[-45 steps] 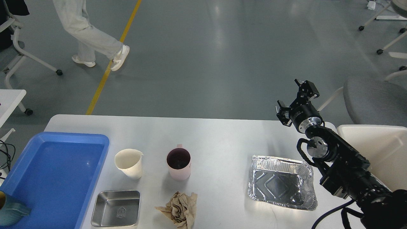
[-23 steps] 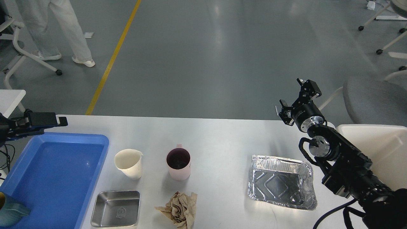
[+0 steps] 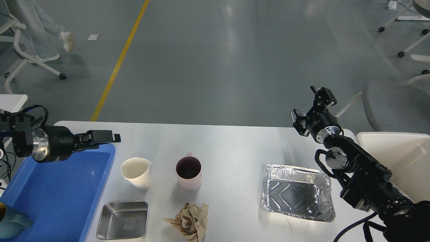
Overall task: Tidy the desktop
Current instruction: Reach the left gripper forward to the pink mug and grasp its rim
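seemed still early in the tidying, judged from the layout. on the white desk [image 3: 235,148] lay five loose things: a cream paper cup [image 3: 136,173] just right of the blue tray [image 3: 53,188], a pink mug [image 3: 189,173] beside it, a small steel dish [image 3: 123,220] near the front edge, a crumpled brown paper [image 3: 189,222] to its right, and a foil tray [image 3: 297,196] well apart on the right side. inside the blue tray only one teal object [image 3: 11,223] at the near left corner, partly cut off by the picture edge. a cream bin [image 3: 399,158] at the far right, inside not visible.

left claw [image 3: 105,137] hovered over the far right corner of the blue tray, grasping nothing; fingers seen from the side as one dark bar, so cannot tell if released or clenched. right claw [image 3: 310,104] raised above the far right desk edge, fingers spread, released and empty.

left to do, probably: sort every loose piece into tray or bin. paper cup nearest to the left claw; mug close beside it, possibly in the way. grey chair [image 3: 396,107] and a walking person [image 3: 37,30] behind, away from the desk.
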`<state>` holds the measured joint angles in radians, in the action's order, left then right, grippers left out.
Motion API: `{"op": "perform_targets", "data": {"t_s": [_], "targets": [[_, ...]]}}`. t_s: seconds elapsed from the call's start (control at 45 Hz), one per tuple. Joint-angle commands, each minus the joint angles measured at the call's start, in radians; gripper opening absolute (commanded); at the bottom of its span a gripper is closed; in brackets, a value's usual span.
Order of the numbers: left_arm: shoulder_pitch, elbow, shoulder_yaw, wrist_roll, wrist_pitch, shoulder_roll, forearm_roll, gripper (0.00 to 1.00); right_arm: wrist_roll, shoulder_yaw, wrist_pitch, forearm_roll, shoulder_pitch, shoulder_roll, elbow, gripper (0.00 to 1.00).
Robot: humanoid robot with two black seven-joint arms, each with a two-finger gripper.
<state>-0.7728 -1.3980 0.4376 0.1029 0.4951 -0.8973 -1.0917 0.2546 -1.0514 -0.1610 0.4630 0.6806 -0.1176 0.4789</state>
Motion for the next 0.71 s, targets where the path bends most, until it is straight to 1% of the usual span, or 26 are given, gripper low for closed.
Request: {"op": "perform_targets", "data": {"t_s": [0.0, 0.133, 0.2, 0.311, 0.444, 0.555, 0.622, 0.689], "targets": [[-0.086, 0.073, -0.098, 0.000, -0.043, 0.115, 0.000, 0.87, 0.000, 0.007, 0.001, 0.000, 0.000, 0.004, 0.000, 1.00], [-0.163, 0.161, -0.172, 0.004, -0.049, 0.239, 0.000, 0.87, 0.000, 0.008, 0.001, 0.000, 0.000, 0.004, 0.000, 1.00], [-0.190, 0.215, -0.209, 0.018, -0.053, 0.302, 0.000, 0.87, 0.000, 0.010, 0.003, 0.000, -0.001, 0.004, 0.000, 1.00], [-0.243, 0.290, -0.287, 0.061, -0.087, 0.397, 0.000, 0.86, 0.000, 0.010, 0.003, 0.002, -0.001, 0.004, -0.002, 1.00], [-0.302, 0.358, -0.424, 0.110, -0.124, 0.507, 0.001, 0.83, 0.000, 0.011, 0.003, 0.002, 0.000, 0.004, -0.003, 1.00], [-0.355, 0.392, -0.528, 0.164, -0.135, 0.566, 0.004, 0.81, 0.000, 0.011, 0.003, 0.002, -0.001, 0.004, -0.003, 1.00], [-0.368, 0.392, -0.566, 0.178, -0.133, 0.583, 0.012, 0.81, 0.000, 0.011, 0.003, 0.002, 0.000, 0.004, -0.006, 1.00], [-0.381, 0.390, -0.580, 0.179, -0.129, 0.586, 0.015, 0.80, 0.000, 0.011, 0.003, 0.002, 0.002, 0.004, -0.014, 1.00]]}}
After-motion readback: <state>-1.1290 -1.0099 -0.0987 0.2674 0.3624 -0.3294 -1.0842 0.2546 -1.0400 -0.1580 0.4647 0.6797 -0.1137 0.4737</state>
